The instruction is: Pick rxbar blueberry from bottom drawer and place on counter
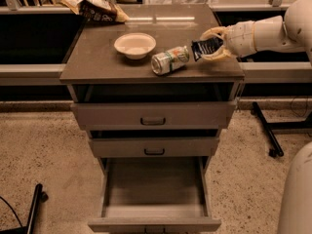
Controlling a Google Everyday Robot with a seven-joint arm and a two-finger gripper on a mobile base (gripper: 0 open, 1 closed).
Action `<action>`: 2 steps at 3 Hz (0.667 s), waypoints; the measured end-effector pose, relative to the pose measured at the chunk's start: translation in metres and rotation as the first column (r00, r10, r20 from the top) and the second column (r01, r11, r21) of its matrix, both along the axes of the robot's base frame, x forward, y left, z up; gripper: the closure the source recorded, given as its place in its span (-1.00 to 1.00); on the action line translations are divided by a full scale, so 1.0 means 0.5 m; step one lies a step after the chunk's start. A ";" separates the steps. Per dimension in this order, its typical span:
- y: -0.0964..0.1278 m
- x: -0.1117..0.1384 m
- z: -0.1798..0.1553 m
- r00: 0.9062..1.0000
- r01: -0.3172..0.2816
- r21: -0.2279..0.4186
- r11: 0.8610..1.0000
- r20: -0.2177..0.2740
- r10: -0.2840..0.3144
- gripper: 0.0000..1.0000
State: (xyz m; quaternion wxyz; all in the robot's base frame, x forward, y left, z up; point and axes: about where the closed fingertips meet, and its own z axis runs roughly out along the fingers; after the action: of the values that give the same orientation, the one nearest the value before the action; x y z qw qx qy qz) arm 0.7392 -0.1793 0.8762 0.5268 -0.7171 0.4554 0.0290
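Tool (208, 47) reaches in from the right, fingers opening around the dark snack bar (201, 48), at the right side of the surface (112, 65). The bar is just beside a can (169, 61) lying on its side. White bowl (135, 45) near the middle, snack bag (97, 9) at the back-left corner. Bottom drawer (153, 199) pulled out.
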 end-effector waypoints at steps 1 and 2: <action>0.000 0.000 0.000 1.000 0.000 0.000 1.000 0.000 0.000 -0.85; 0.000 0.000 0.000 1.000 0.000 0.000 1.000 0.000 0.000 -1.00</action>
State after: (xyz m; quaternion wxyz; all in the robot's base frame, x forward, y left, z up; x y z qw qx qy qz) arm 0.7392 -0.1792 0.8761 0.5268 -0.7171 0.4554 0.0291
